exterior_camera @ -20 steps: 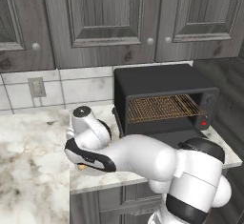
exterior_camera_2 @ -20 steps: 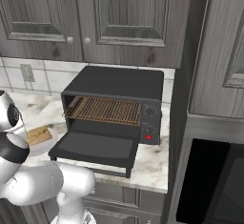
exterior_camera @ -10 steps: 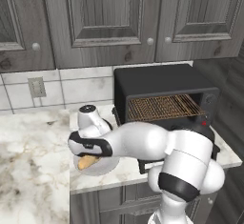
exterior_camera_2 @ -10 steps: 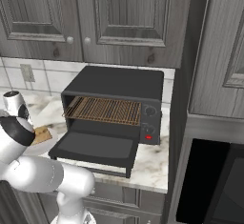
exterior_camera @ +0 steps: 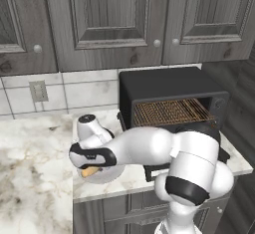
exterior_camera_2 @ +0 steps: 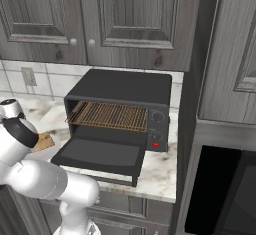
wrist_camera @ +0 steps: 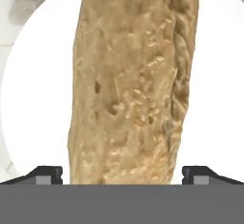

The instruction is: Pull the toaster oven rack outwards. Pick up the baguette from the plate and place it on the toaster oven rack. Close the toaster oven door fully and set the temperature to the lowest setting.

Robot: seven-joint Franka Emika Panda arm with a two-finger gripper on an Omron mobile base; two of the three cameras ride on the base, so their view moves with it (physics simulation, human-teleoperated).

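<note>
I see the oven [exterior_camera_2: 120, 104] at the counter's [exterior_camera: 30, 178] right end, against the wall, its door [exterior_camera_2: 97, 155] dropped flat toward the front edge and the rack [exterior_camera_2: 111, 115] inside the opening. Left of it, near the front edge, the plate [wrist_camera: 33, 99] carries the baguette [wrist_camera: 131, 80]. My gripper [wrist_camera: 122, 173] hangs close over the loaf, fingers [wrist_camera: 47, 174] spread wide on either side, not touching.

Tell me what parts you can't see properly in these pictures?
- The baguette: one end cut off by the hand view's top edge, the other hidden behind the gripper.
- The plate: mostly hidden under the arm in the left base view.
- The toaster oven knobs: too small to read in the right base view.
</note>
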